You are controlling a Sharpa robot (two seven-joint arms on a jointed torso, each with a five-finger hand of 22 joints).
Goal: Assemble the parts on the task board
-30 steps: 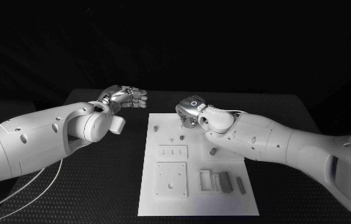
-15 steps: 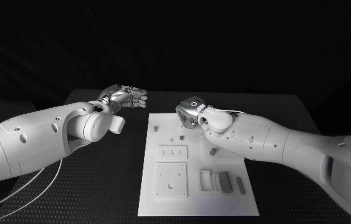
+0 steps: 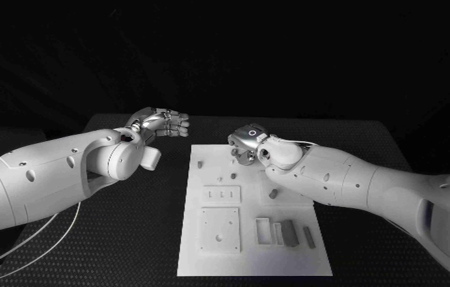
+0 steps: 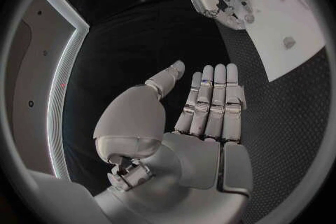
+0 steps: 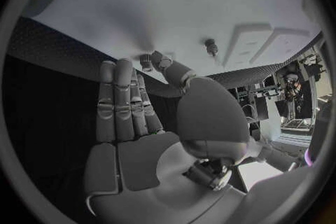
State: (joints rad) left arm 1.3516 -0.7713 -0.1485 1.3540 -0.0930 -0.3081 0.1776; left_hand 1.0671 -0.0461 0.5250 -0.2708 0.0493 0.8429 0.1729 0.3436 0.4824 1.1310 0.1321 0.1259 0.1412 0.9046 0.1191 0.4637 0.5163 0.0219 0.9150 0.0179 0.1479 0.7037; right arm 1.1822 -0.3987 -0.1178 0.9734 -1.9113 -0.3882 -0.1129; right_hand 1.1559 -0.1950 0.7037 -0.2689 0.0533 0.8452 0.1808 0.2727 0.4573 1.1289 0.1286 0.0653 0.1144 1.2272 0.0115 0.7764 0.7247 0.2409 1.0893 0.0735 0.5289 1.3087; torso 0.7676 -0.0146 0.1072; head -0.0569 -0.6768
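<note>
A black textured table point(image 3: 112, 248) lay under a dark background, with the white task board point(image 3: 253, 261) in its middle. Nearest on the board, grey parts point(image 3: 298, 235) lay side by side in the right corner, beside a raised square plate point(image 3: 220, 230). Farther along sat a smaller plate point(image 3: 222, 196), then a short grey peg point(image 3: 273, 194) standing near the right arm. At the board's far end the right hand point(image 3: 244, 145) hovered with its fingers point(image 5: 125, 103) straight and together, thumb near them, holding nothing; a small peg point(image 5: 210, 46) stood on the board just beyond them. Left of the board, over the bare table, the left hand point(image 3: 163, 123) was empty, fingers point(image 4: 213, 103) extended side by side.
</note>
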